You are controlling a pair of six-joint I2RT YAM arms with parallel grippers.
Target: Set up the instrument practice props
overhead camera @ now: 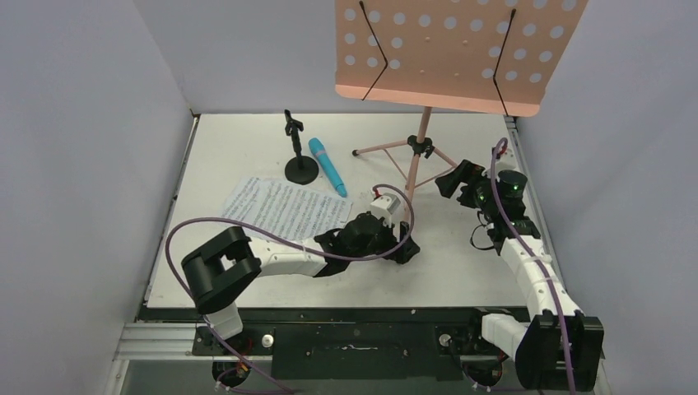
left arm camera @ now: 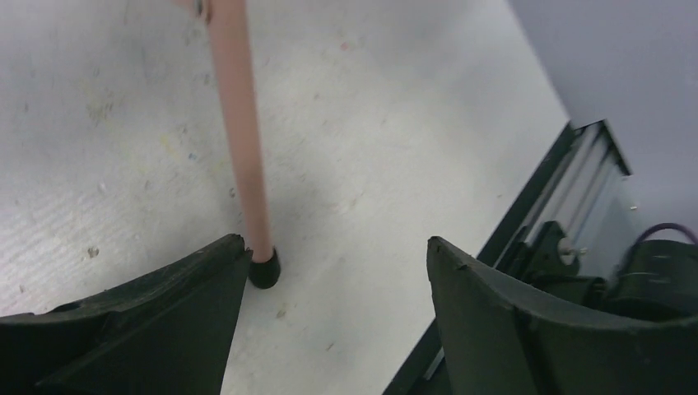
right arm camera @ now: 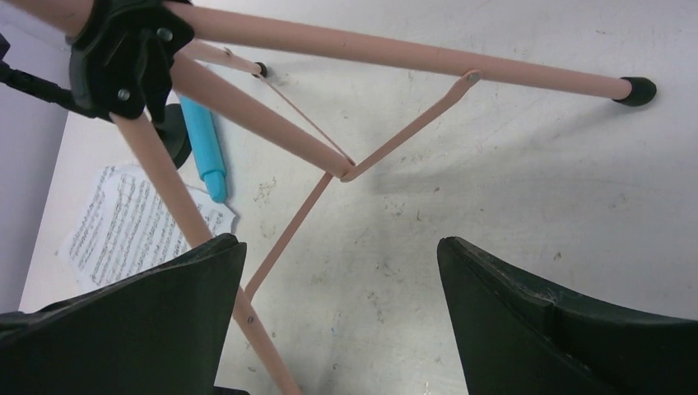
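A scuffed white table (overhead camera: 230, 140) sits between pale grey walls (overhead camera: 82, 123). A pink perforated metal music stand (overhead camera: 422, 136) stands back right. The left fingers (left arm camera: 148, 321) gape empty beside its black-capped leg (left arm camera: 247, 164); the right fingers (right arm camera: 148, 313), wide open, hold nothing.

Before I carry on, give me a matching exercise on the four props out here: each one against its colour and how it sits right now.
Things:
1. music stand
2. sheet music
3. microphone
4. mic stand

Colour and state:
a. blue, lying on its side
b. black, upright on a round base
c. pink, standing on tripod legs
d. white, lying flat

Pairs: 1-c, 2-d, 3-a, 4-b
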